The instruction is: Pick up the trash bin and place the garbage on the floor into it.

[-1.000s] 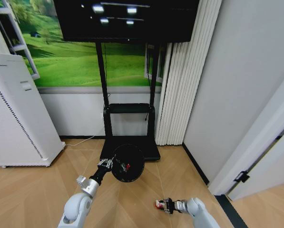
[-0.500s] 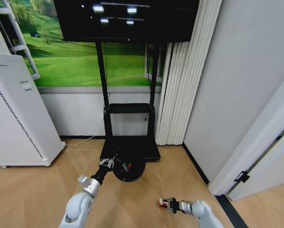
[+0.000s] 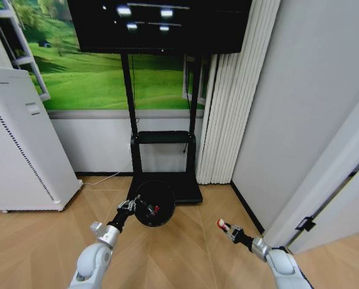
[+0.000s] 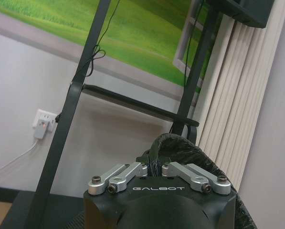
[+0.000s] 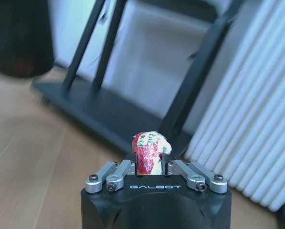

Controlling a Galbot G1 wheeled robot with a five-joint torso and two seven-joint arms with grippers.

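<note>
My left gripper (image 3: 129, 206) is shut on the rim of the trash bin (image 3: 153, 203), a small black mesh wastebasket held above the floor (image 3: 41, 241) with its mouth tipped toward me. Something red (image 3: 156, 209) lies inside it. In the left wrist view the left gripper (image 4: 154, 164) pinches the mesh rim of the trash bin (image 4: 192, 151). To the bin's right, my right gripper (image 3: 222, 226) is shut on a red-white scrap of garbage (image 3: 220, 224), held off the floor. The right wrist view shows the scrap (image 5: 149, 151) clamped in the right gripper (image 5: 150, 164), with the bin (image 5: 18, 38) farther off.
A black TV stand base (image 3: 182, 191) sits just behind the bin. A tall white perforated appliance (image 3: 20, 150) stands at the left, with a white cable (image 3: 98, 180) trailing beside it. White folded panels (image 3: 227, 108) and a grey wall (image 3: 299, 120) close off the right.
My right gripper has swung to the right and lifted, carrying the red-white scrap. The left gripper has shifted the bin slightly to the left.
</note>
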